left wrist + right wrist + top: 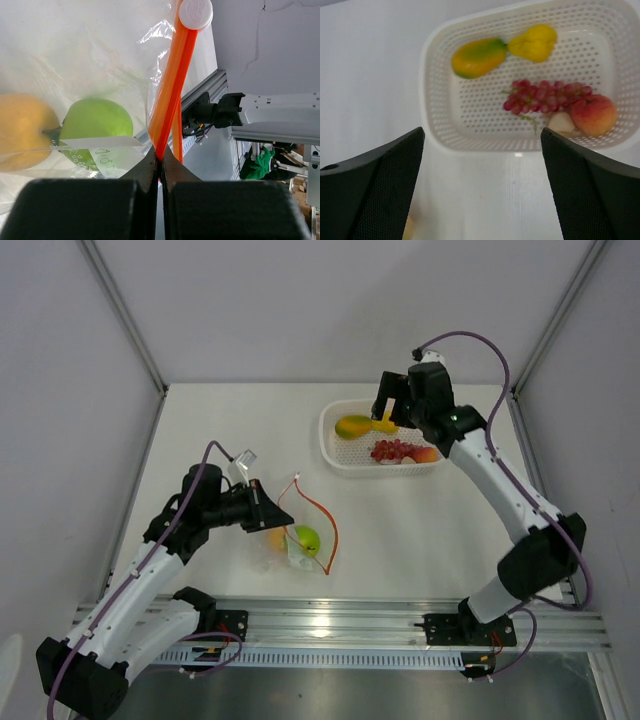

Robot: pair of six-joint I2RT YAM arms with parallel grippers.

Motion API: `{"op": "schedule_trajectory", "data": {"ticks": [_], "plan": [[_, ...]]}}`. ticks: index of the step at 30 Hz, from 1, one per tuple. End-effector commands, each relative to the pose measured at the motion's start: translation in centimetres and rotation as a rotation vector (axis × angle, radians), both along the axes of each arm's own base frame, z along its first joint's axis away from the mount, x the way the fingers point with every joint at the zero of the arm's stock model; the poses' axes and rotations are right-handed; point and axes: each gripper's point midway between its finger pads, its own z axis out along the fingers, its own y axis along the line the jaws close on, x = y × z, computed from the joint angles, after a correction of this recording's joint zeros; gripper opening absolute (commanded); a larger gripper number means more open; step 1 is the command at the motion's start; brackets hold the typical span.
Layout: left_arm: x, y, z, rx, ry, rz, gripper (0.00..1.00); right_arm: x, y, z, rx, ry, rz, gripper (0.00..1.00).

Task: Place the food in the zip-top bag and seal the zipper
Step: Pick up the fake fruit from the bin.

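My left gripper point(160, 161) pinches the zipper point(170, 90) of the bag point(75, 50), near-left of the basket point(436, 131), apple point(98, 125) inside; my right gripper point(481, 134) hangs wide open over the basket's mango point(479, 56), grapes point(546, 96) and peach point(593, 114), all yet to bag.

Bare table point(400, 530) separates the walled basket point(324, 435) from the zip-top bag point(285, 558).
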Motion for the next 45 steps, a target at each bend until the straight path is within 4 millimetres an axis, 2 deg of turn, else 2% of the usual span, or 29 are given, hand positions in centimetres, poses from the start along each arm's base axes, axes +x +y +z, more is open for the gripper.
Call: {"op": "schedule_trajectory", "data": {"ticks": [1, 2, 4, 5, 6, 8, 12, 16, 19, 26, 33, 42, 44, 45], "plan": [[0.2, 0.1, 0.3, -0.011, -0.026, 0.01, 0.01, 3.0, -4.0, -4.1, -0.087, 0.153, -0.208, 0.98], [0.2, 0.1, 0.2, -0.01, -0.024, 0.008, 0.01, 4.4, -4.5, -5.4, -0.106, 0.199, -0.236, 0.98], [0.2, 0.1, 0.0, -0.007, -0.022, 0.006, 0.01, 5.4, -5.1, -6.8, -0.137, 0.239, -0.272, 0.98], [0.2, 0.1, -0.1, -0.006, -0.02, 0.006, 0.0, 6.4, -5.6, -8.8, -0.175, 0.267, -0.311, 0.98], [0.2, 0.1, -0.1, -0.005, -0.017, 0.004, 0.01, 7.2, -5.7, -8.4, -0.179, 0.254, -0.327, 0.98], [0.2, 0.0, -0.2, -0.005, -0.014, 0.002, 0.01, 8.0, -6.4, -9.5, -0.213, 0.265, -0.377, 0.98], [0.3, 0.0, -0.2, -0.006, -0.019, -0.001, 0.01, 9.5, -7.9, -12.7, -0.272, 0.314, -0.451, 0.98], [0.2, 0.1, -0.8, 0.001, -0.01, -0.003, 0.01, 9.4, -9.4, -15.0, -0.303, 0.37, -0.487, 0.92], [0.1, 0.1, -1.1, 0.003, -0.007, -0.003, 0.01, 8.9, -10.6, -16.0, -0.339, 0.386, -0.511, 0.89], [0.0, 0.0, -1.3, -0.001, -0.002, -0.009, 0.0, 7.6, -13.0, -17.3, -0.362, 0.424, -0.538, 0.84], [0.0, 0.0, -1.4, -0.002, 0.002, -0.009, 0.0, 6.6, -13.4, -18.9, -0.365, 0.454, -0.524, 0.83], [0.0, 0.1, -1.5, 0.001, 0.001, -0.007, 0.01, 6.7, -13.6, -21.5, -0.358, 0.495, -0.5, 0.82], [0.0, 0.1, -1.5, 0.002, 0.003, -0.006, 0.01, 6.9, -13.5, -21.9, -0.356, 0.497, -0.49, 0.75], [0.0, 0.1, -1.4, 0.001, 0.002, -0.005, 0.01, 7.0, -13.5, -22.0, -0.354, 0.495, -0.485, 0.63]]}}
